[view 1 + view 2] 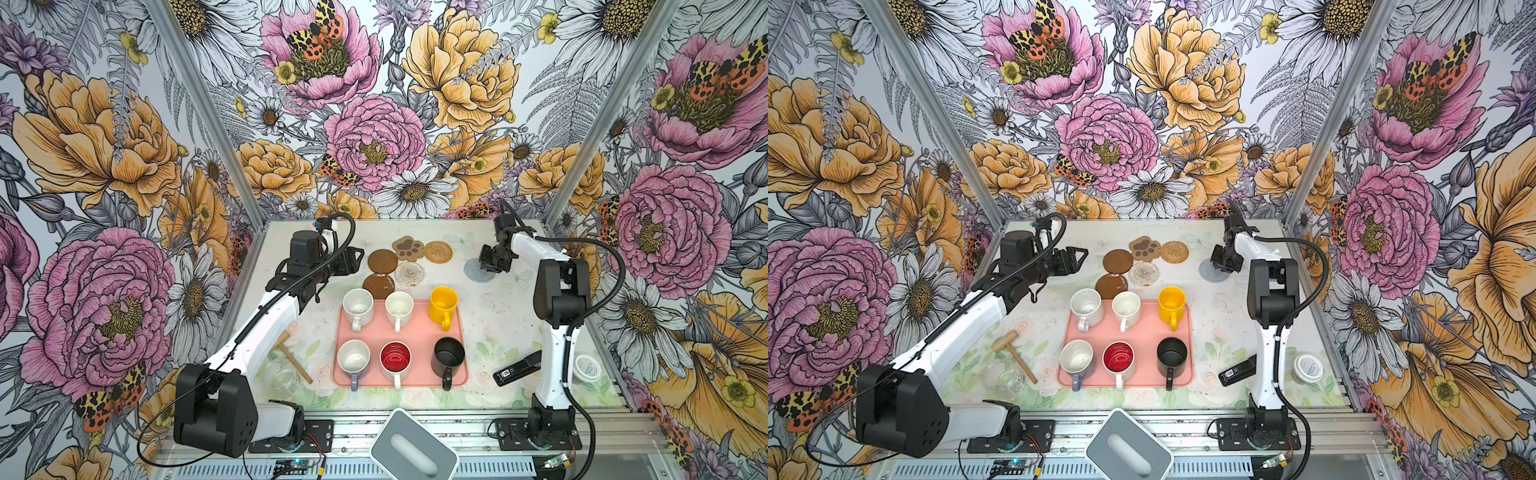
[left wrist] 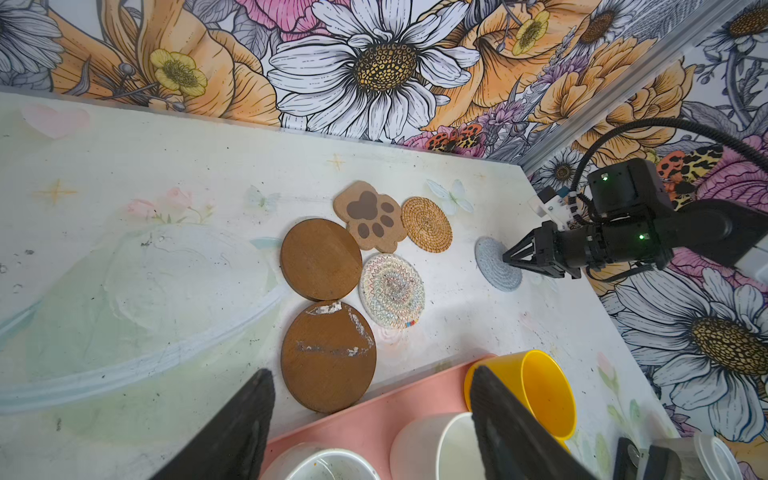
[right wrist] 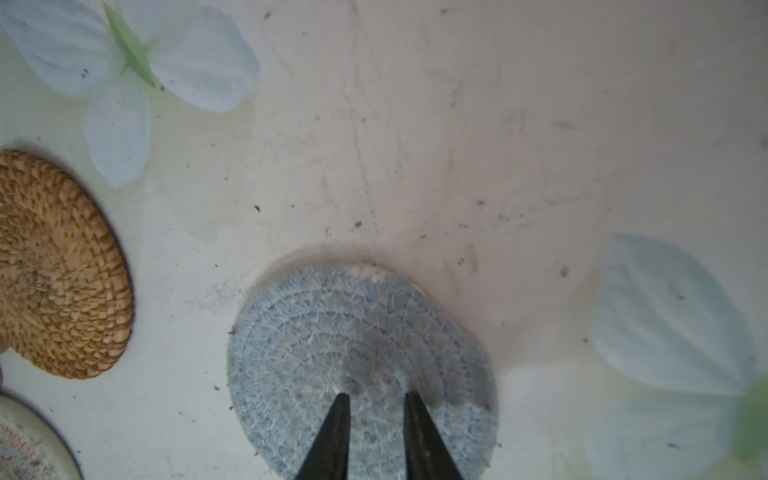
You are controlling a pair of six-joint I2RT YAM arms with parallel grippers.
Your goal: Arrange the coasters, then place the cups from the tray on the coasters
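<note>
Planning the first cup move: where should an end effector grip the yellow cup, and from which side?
Probably the rim wall, from straight above, one finger inside and one outside. The yellow cup stands upright, mouth open, at the tray's far right corner; its handle points to the near edge, so pinch the rim's right side, away from the white cup.

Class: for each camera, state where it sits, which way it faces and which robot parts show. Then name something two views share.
Both top views: high, near side, looking down on the tray; left arm, right arm show.
Left wrist: on its arm, facing the coasters; left end effector near, right end effector beyond.
Right wrist: close above the grey-blue coaster; own fingertips show.
Shared by wrist views: that coaster.
</note>
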